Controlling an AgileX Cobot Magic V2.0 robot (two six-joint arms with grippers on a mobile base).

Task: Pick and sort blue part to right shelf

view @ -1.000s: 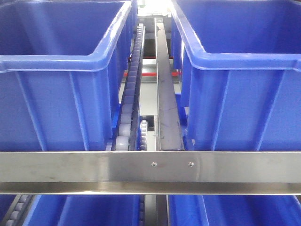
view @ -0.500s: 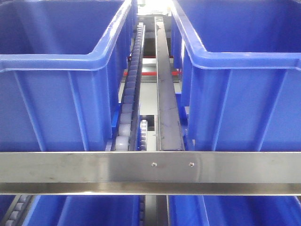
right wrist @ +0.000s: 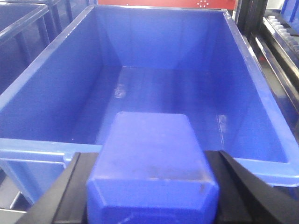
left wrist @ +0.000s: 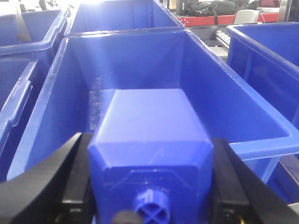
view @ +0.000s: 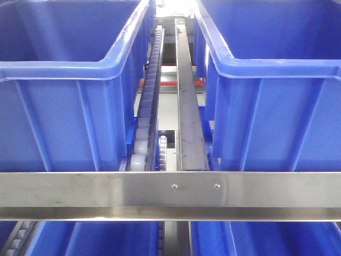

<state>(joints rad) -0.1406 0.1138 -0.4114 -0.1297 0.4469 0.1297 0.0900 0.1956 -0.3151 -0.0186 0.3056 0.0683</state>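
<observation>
In the right wrist view my right gripper (right wrist: pixel 149 161) is shut on the blue part (right wrist: pixel 152 140), a solid-blue rectangular block with sloped shoulders. Its cap end is cut off by the bottom of the frame. It hangs over the near rim of an open blue bin (right wrist: pixel 32 147) that holds nothing I can see. In the left wrist view my left gripper (left wrist: pixel 147 156) is shut on a similar blue block (left wrist: pixel 149 116) with a small round knob (left wrist: pixel 152 210), held over the near end of another blue bin (left wrist: pixel 264 142). Neither gripper shows in the front view.
The front view shows two large blue bins, one on the left (view: pixel 64 72) and one on the right (view: pixel 277 69), with a roller track (view: pixel 146 106) and a steel rail (view: pixel 189 117) between them. A steel crossbar (view: pixel 170 194) runs across the front. More blue bins (left wrist: pixel 28 37) flank the left wrist's bin.
</observation>
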